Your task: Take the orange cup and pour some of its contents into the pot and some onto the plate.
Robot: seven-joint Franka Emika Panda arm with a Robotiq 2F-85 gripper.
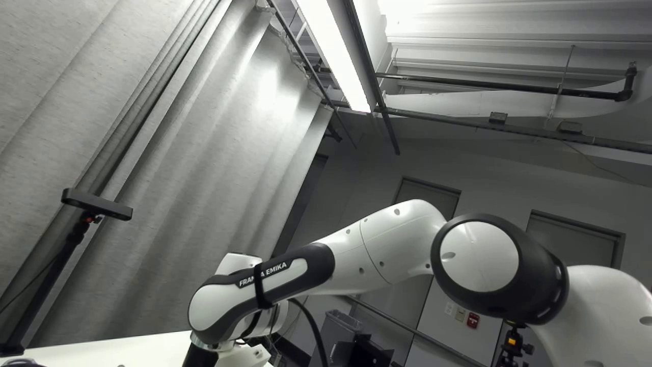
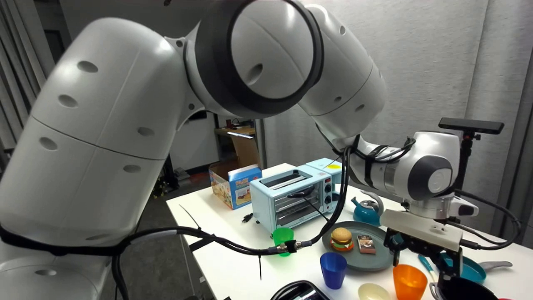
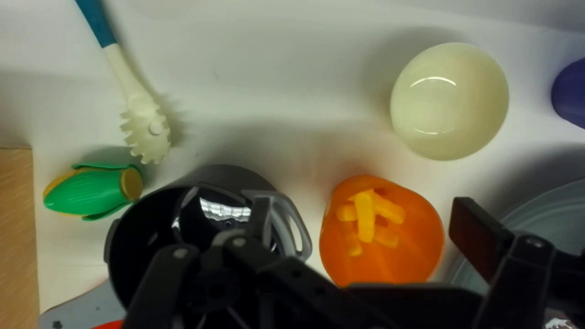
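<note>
Because the gripper (image 3: pixel 364 215) is spread wide over the orange cup (image 3: pixel 409 249), holding nothing, the step in hand looks to be the grasp. At the left of the wrist view, one finger (image 3: pixel 261 217) shows over the handle (image 3: pixel 282 217) of the pot (image 3: pixel 146 214), so that side calls for most care: lower straight, slipping between handle and cup. In the middle, the cup stands upright on the desk (image 3: pixel 274 68), between pot and plate (image 3: pixel 557 214); squeeze gently, since its wall may flex, then lift it level and tip slowly, keeping some fries (image 3: pixel 365 217) for the plate. At the right, the finger beside the cup should clear the plate's rim.

Counted left to right there: one corn (image 3: pixel 91 192), one server (image 3: pixel 142 116), one pot, one orange cup with about five fries showing, one bowl (image 3: pixel 450 103), one plate, one blue cup (image 3: pixel 571 93). In an exterior view, also left to right: one box (image 2: pixel 241 189), one oven (image 2: pixel 270 202), one green cup (image 2: pixel 283 235), one burger (image 2: pixel 341 238) and one carton (image 2: pixel 366 244), both on the plate, one kettle (image 2: pixel 366 214) and one pan (image 2: pixel 470 268).
</note>
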